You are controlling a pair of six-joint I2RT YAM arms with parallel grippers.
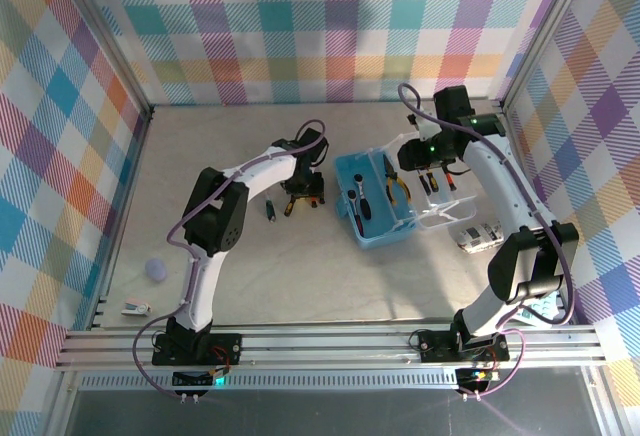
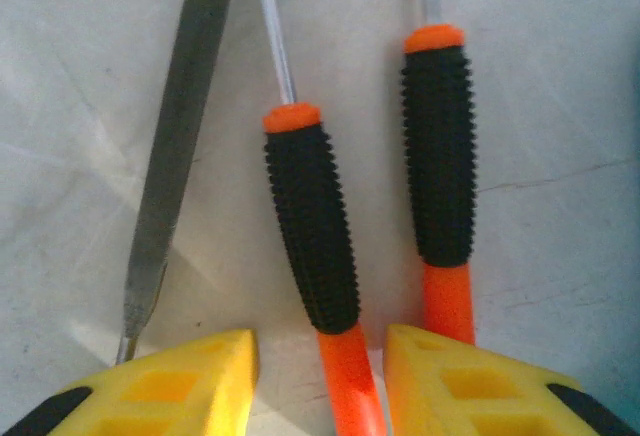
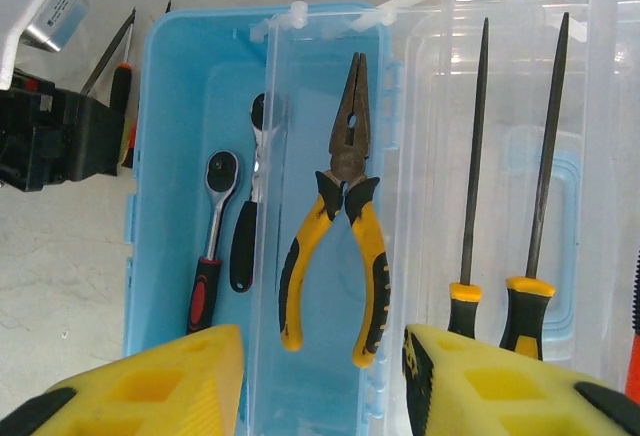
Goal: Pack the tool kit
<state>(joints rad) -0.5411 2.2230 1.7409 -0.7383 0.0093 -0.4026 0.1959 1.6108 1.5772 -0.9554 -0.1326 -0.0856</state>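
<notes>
Just left of the light blue translucent plastic case (image 1: 380, 228), the left end effector (image 2: 320, 344) is low over the grey desk (image 2: 560, 106), yellow fingers (image 2: 200, 381) spread astride the orange butt of a black-ribbed screwdriver (image 2: 312, 226), a gap showing on one side; best to centre on that handle alone, clear of its twin screwdriver (image 2: 438, 156) and the flat metal blade (image 2: 175, 126), before pinching. Above the case, the right end effector (image 3: 322, 341) points down, spread with nothing pinched, over yellow-handled pliers (image 3: 340, 246) and a red-gripped ratchet wrench (image 3: 210, 246) inside; the clear lid (image 3: 590, 156) lies open beyond.
</notes>
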